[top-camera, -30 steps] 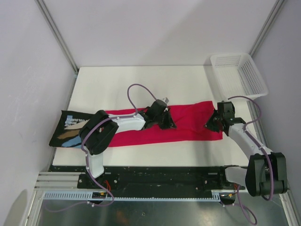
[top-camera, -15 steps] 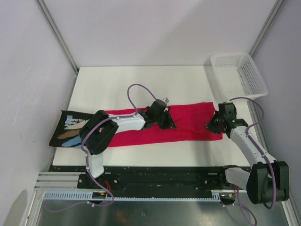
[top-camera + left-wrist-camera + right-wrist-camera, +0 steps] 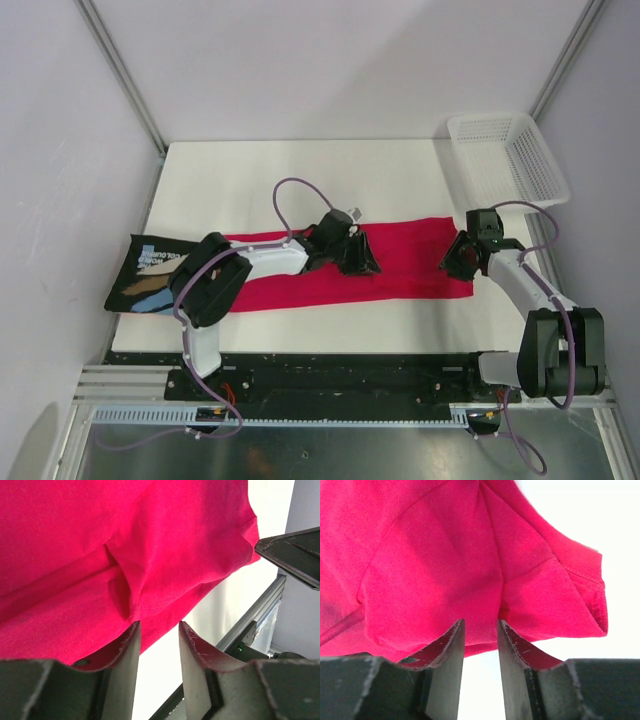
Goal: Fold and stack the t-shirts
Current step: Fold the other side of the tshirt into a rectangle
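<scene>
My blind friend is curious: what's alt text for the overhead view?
A crimson-pink shirt, folded into a long strip, lies across a table, with the left fingers at its middle and the right fingers at its right end. A black printed shirt lies left; a white basket sits far right.

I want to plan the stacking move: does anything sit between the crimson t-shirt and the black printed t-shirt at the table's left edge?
No loose object shows between the crimson t-shirt and the black printed t-shirt. Only the left arm's elbow stands over the stretch between them, hiding whether they touch.
</scene>
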